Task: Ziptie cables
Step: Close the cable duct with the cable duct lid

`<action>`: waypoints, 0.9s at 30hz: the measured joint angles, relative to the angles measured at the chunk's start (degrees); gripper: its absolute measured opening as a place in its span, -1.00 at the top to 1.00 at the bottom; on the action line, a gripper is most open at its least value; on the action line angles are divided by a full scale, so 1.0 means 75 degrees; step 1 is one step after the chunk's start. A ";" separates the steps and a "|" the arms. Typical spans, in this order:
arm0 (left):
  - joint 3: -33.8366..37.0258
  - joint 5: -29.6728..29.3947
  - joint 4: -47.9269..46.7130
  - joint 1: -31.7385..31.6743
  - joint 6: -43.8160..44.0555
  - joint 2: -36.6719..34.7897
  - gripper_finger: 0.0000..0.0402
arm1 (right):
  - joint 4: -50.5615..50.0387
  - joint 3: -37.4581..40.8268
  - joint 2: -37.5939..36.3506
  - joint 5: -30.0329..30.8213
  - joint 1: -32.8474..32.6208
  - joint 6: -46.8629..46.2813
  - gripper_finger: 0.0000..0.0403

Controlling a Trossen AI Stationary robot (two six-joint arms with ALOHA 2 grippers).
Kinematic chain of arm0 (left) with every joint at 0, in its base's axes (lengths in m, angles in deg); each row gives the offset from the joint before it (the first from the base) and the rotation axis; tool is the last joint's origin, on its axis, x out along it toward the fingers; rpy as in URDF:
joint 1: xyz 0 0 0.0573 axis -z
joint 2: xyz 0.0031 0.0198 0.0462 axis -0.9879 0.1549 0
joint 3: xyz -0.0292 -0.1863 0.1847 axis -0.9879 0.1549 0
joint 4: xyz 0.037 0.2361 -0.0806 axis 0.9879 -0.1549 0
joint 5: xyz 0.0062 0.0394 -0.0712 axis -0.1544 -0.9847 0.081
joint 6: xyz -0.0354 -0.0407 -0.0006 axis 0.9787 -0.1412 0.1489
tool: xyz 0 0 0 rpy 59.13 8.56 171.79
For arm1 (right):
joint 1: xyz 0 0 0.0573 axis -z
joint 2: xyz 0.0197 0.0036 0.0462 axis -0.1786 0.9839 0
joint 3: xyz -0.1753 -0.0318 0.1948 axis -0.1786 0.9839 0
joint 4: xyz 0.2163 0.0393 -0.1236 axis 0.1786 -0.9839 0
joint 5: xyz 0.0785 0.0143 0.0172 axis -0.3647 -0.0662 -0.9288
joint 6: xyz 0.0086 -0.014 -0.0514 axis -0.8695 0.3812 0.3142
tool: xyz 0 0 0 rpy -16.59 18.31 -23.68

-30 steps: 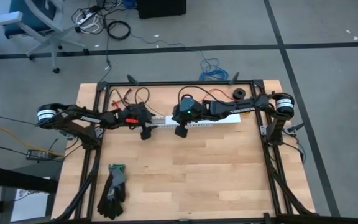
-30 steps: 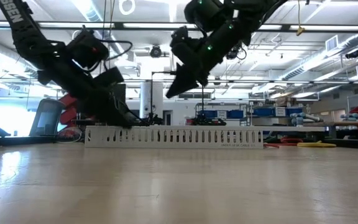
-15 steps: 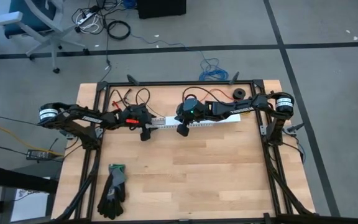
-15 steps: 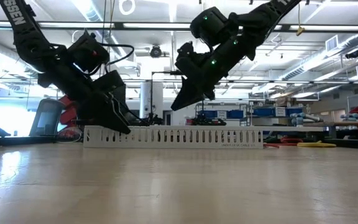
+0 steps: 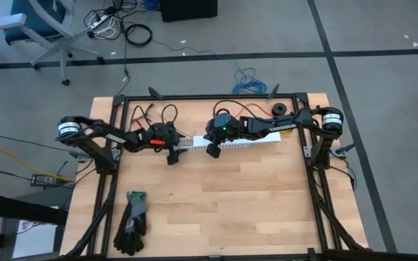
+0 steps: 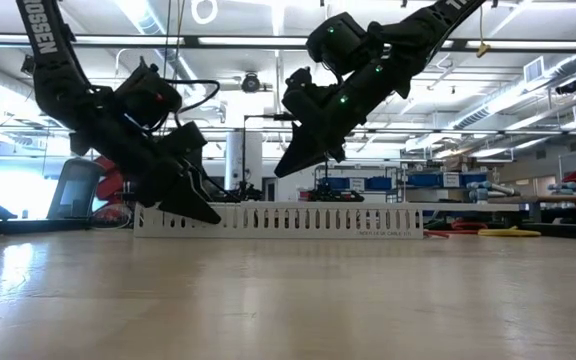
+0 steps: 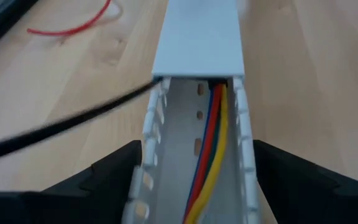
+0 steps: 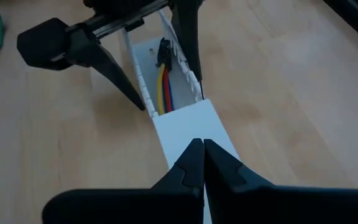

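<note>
Cables (image 7: pixel 211 163) lay inside the white slotted channel (image 7: pixel 196 143), which my left hand (image 7: pixel 194 186) straddled with fingers spread, apparently to steady it. My right hand (image 8: pixel 202 163), pinched shut and empty, hovered over the channel's cover (image 8: pixel 191 129). Farther out, gloves (image 5: pixel 132 221) sat on the bench (image 5: pixel 252 196).

Left gripper (image 5: pixel 171 154) spread, right gripper (image 5: pixel 212 150) closed.

**Wooden table and what rests on it**

A light wooden table (image 5: pixel 216 210) edged by a dark frame carries a white slotted channel (image 5: pixel 227 142) lying crosswise toward twelve o'clock. A pair of dark gloves (image 5: pixel 130 222) lies near eight o'clock. A thin red wire (image 7: pixel 73 25) curls on the boards by the channel, toward one o'clock.
</note>
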 joint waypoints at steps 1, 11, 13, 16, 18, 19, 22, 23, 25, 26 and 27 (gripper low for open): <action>0.0000 0.0000 0.0147 0.0000 -0.0010 0.0053 -0.54 | 0.0001 0.0000 0.0000 0.0000 0.0000 0.0000 1.00; -0.0003 0.0236 0.0891 0.0003 -0.0051 0.0690 -0.53 | -0.0032 0.0000 0.0003 -0.0003 0.0000 0.0006 1.00; -0.0003 0.0235 0.1001 0.0003 -0.0014 0.0772 -0.50 | -0.0042 0.0000 0.0006 -0.0006 0.0000 0.0009 1.00; -0.0006 0.0224 0.1081 0.0003 -0.0005 0.0801 -0.40 | -0.0134 0.0000 0.0006 -0.0006 0.0000 0.0009 1.00; -0.0006 0.0226 0.1082 0.0003 -0.0014 0.0801 -0.30 | -0.0270 0.0000 0.0008 -0.0001 0.0000 0.0008 1.00; -0.0006 0.0229 0.1092 0.0003 -0.0014 0.0801 -0.25 | -0.0337 0.0000 0.0009 0.0002 0.0000 0.0005 1.00; -0.0006 0.0226 0.1107 0.0003 -0.0014 0.0798 -0.14 | -0.0590 0.0000 0.0009 0.0004 0.0000 -0.0097 1.00; -0.0006 0.0226 0.1109 0.0003 -0.0014 0.0796 -0.12 | -0.0678 0.0000 0.0009 0.0006 0.0000 -0.0126 1.00; -0.0009 0.0226 0.1112 0.0003 -0.0012 0.0795 -0.10 | -0.0895 0.0000 0.0009 0.0006 0.0000 -0.0251 1.00; -0.0009 0.0226 0.1110 0.0003 -0.0014 0.0795 -0.10 | -0.1000 0.0000 0.0009 0.0006 0.0000 -0.0309 1.00; -0.0009 0.0226 0.1110 0.0003 -0.0014 0.0795 -0.10 | -0.1073 0.0000 0.0009 0.0006 -0.0003 -0.0324 1.00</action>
